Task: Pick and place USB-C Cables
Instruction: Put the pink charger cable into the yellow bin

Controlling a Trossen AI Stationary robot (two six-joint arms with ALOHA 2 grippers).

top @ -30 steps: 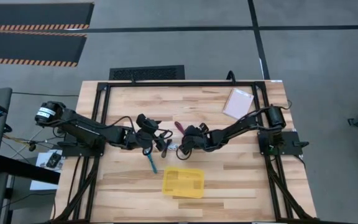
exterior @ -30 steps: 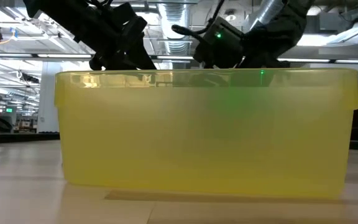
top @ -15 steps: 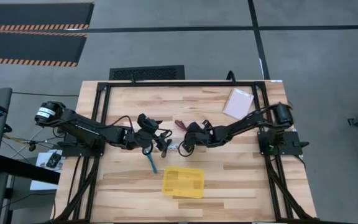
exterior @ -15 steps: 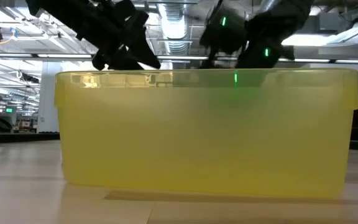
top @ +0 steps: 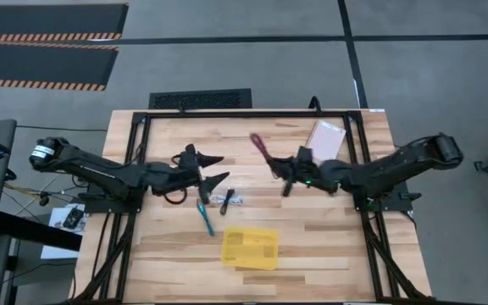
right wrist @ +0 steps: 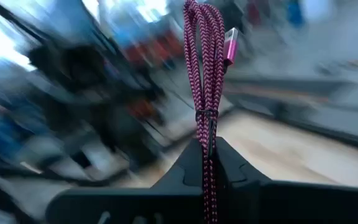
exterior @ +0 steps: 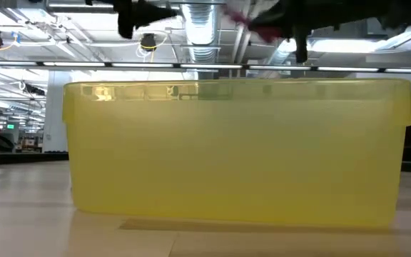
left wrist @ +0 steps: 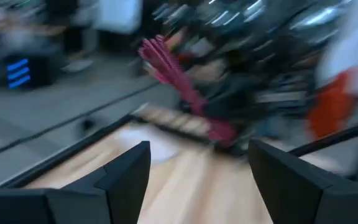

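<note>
Holding the dark red cable [right wrist: 205, 74] clenched, your right end effector [right wrist: 207, 158] pinches its soft, light bundle; left end effector [left wrist: 194, 177] released.

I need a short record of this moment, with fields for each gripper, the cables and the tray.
right gripper: shut on the dark red cable, lifted above the table
left gripper: open, empty, above the table
teal cable: lying on the table
black cable: on the table beside the teal one
white cable: next to the black one
yellow tray: no cable visible inside
</note>
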